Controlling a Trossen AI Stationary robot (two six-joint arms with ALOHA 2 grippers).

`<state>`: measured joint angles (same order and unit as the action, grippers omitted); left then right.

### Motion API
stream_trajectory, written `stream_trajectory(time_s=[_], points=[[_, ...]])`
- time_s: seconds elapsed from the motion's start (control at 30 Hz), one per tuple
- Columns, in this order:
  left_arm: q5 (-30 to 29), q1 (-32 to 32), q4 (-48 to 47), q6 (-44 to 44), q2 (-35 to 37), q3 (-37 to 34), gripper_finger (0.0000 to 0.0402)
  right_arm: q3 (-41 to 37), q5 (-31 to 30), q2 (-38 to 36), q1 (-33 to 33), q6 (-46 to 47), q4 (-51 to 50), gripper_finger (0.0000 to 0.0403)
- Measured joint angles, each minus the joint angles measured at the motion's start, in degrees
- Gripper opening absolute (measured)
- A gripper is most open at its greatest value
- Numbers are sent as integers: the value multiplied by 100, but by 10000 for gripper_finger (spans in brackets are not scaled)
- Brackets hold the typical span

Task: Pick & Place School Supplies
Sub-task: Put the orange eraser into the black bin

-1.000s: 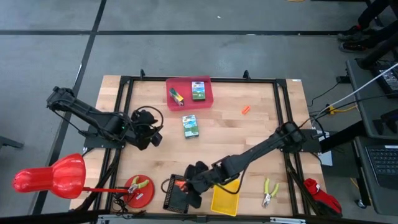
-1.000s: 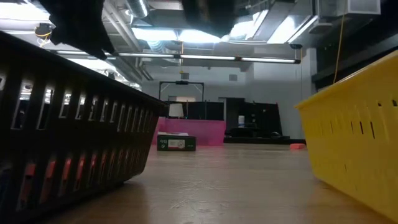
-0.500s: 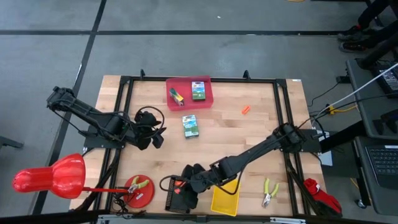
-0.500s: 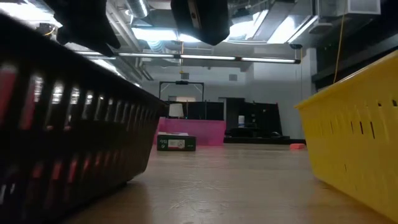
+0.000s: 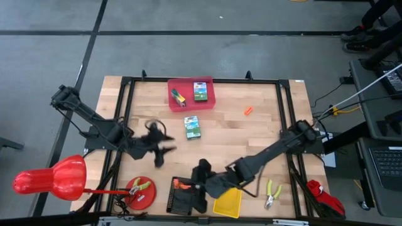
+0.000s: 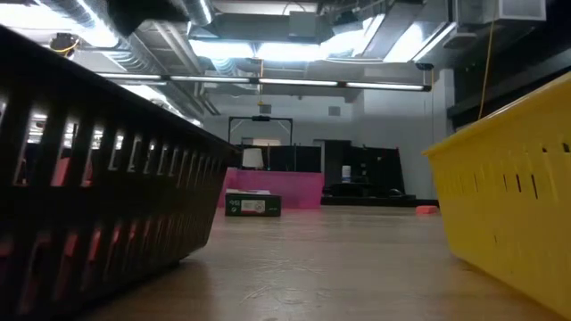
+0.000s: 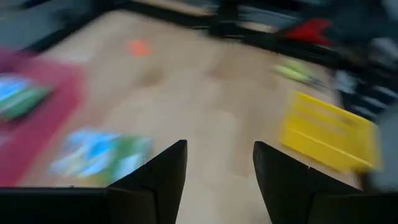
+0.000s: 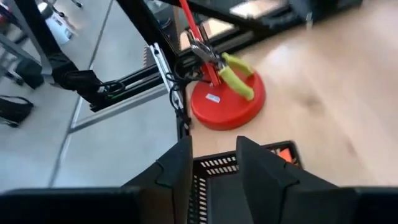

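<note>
One green-and-yellow crayon box (image 5: pixel 192 127) lies flat on the bare wood near the table's middle; it is also in the low view (image 6: pixel 253 206) and, blurred, in the left wrist view (image 7: pixel 99 155). A second crayon box (image 5: pixel 201 91) and the yellow-and-dark-green block (image 5: pixel 179 97) lie in the red tray (image 5: pixel 210 100) at the far edge. My left gripper (image 5: pixel 157 149) (image 7: pixel 217 163) hangs open to the left of the lone crayon box and nearer than it. My right gripper (image 5: pixel 201 179) (image 8: pixel 214 155) is open above the black basket (image 5: pixel 186 196).
A yellow basket (image 5: pixel 227 202) stands to the right of the black basket at the near edge. Yellow-green-handled pliers (image 5: pixel 271 191) lie near the right corner, and another pair sits on a red disc (image 5: pixel 139 190) (image 8: pixel 227 99). A small orange piece (image 5: pixel 248 110) lies far right. A black frame borders the table.
My left gripper has swung from the table's left side toward the right and the near edge, and shows motion blur. My right arm has risen, its gripper staying over the black basket.
</note>
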<state>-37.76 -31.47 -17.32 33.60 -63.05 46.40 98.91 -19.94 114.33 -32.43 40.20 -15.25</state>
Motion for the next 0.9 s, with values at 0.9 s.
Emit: stream_trajectory(time_s=[0.9], points=[[161,465,1018,224,-1144,-9,182,-1521,-1178,-2382,477,5774,-7315,124]])
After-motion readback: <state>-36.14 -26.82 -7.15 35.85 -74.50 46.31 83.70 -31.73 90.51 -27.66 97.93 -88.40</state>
